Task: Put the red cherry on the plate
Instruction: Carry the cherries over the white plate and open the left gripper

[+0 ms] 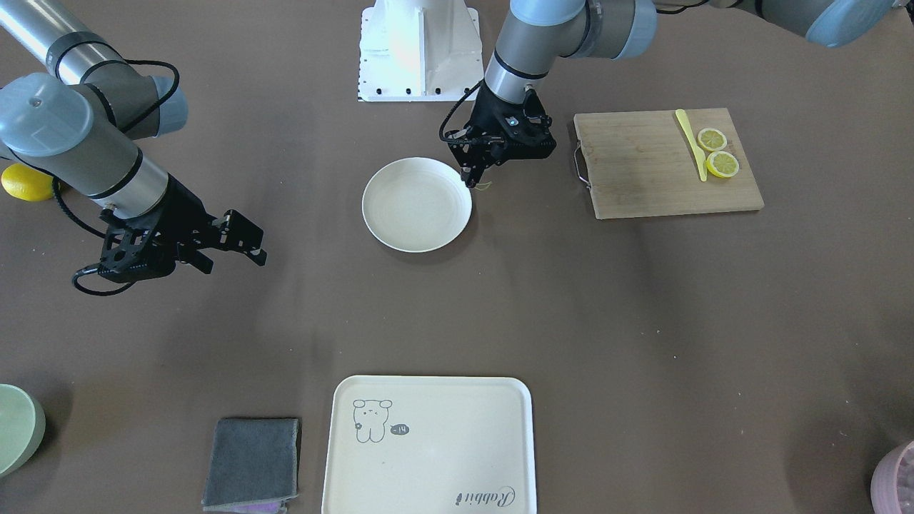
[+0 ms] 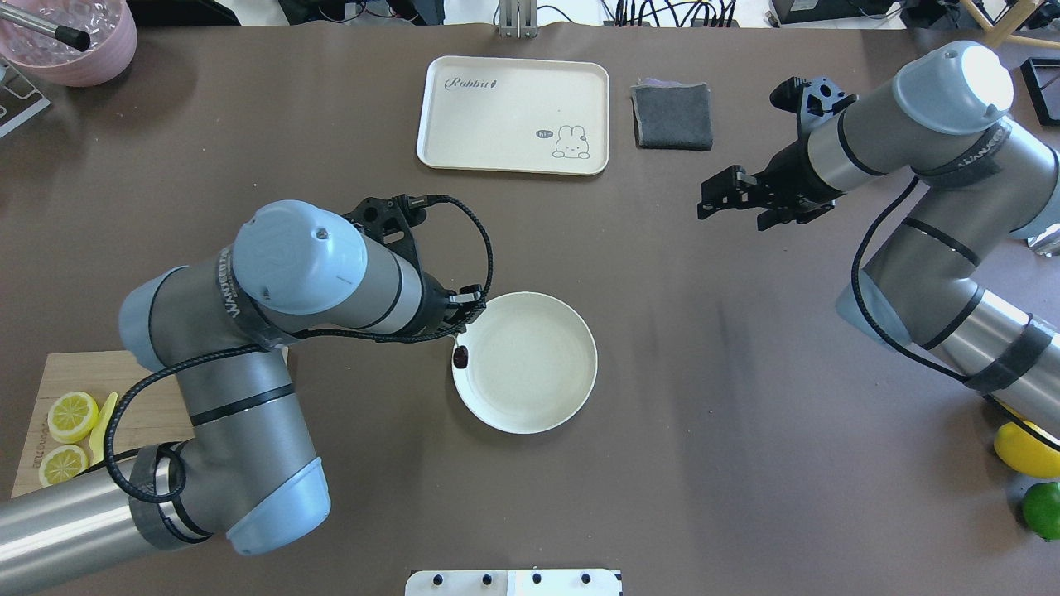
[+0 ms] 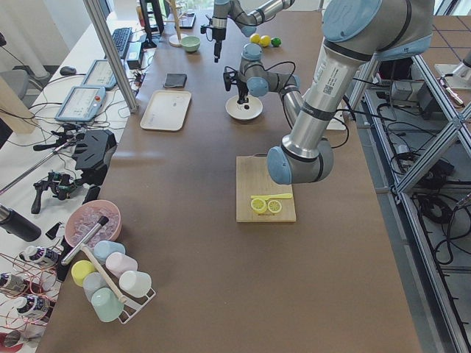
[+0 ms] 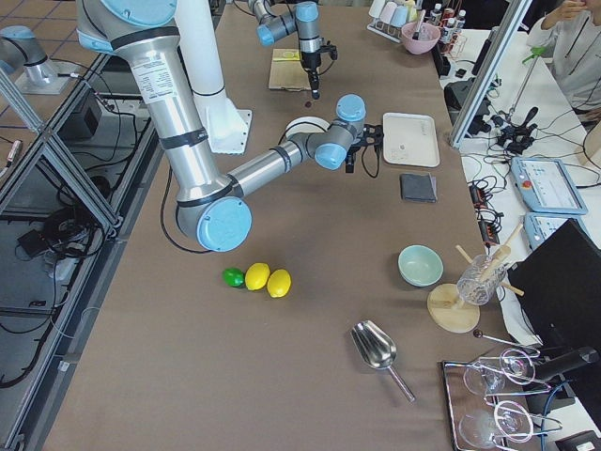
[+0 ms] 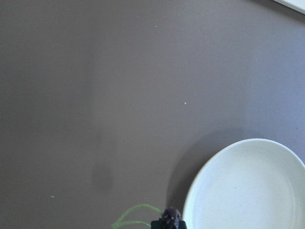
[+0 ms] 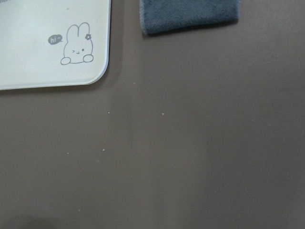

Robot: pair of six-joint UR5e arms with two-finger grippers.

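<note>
The red cherry [image 2: 460, 357] hangs as a dark round fruit over the left rim of the cream-white plate [image 2: 538, 372]. My left gripper [image 1: 469, 180] is shut on it, fingertips pointing down just beside the plate [image 1: 418, 207]. The pale green stem [image 1: 484, 186] sticks out sideways. In the left wrist view the cherry [image 5: 170, 217] sits at the bottom edge, its stem [image 5: 133, 213] curling left, next to the plate [image 5: 248, 191]. My right gripper [image 1: 235, 260] hovers open and empty, well away from the plate; it is also visible from overhead [image 2: 733, 217].
A rectangular cream tray [image 1: 428, 442] and a grey cloth [image 1: 253, 460] lie on the far side. A wooden cutting board [image 1: 643, 171] holds lemon slices [image 1: 717, 153] and a yellow knife. A lemon [image 1: 25, 182], a green bowl [image 1: 14, 428] and a pink bowl [image 2: 66, 41] sit at the edges.
</note>
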